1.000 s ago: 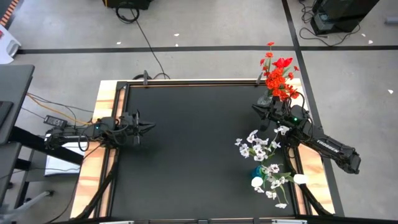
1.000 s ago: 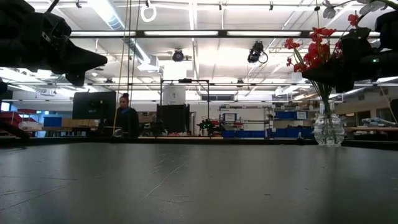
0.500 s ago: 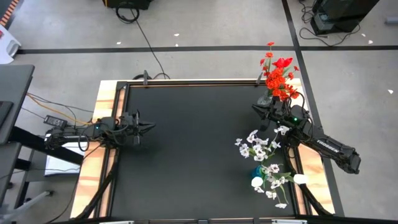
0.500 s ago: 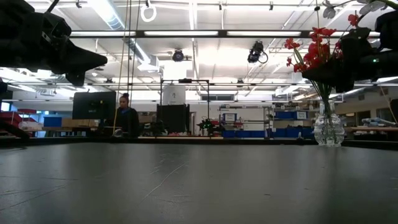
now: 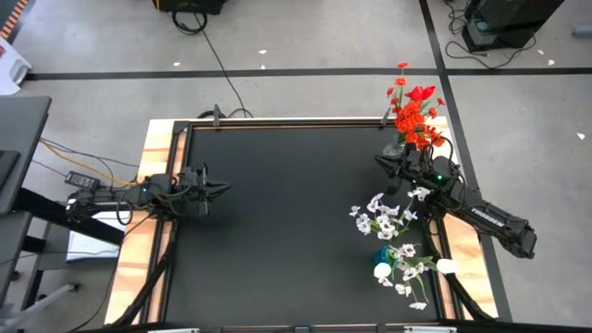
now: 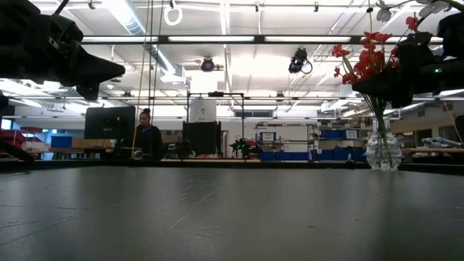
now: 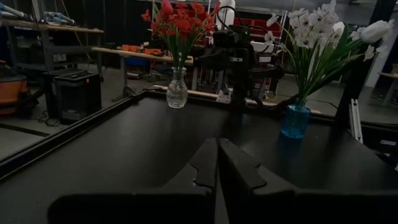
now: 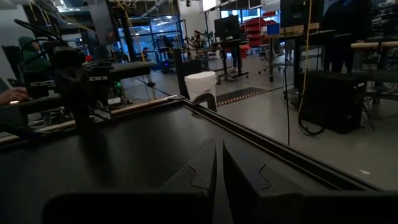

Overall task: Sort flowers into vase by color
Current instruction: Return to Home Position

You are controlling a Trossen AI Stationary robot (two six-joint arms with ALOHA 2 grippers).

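Note:
The red flowers stand in a clear glass vase at the table's far right corner; they also show in the left wrist view. The white flowers stand in a blue vase near the right edge. My right gripper is shut, hovers just beside the red bunch and holds nothing. My left gripper is shut and waits above the table's left side, pointing right.
The black table top lies bare between the two arms. A raised rail runs along its far edge. A person sits in the room well beyond the table.

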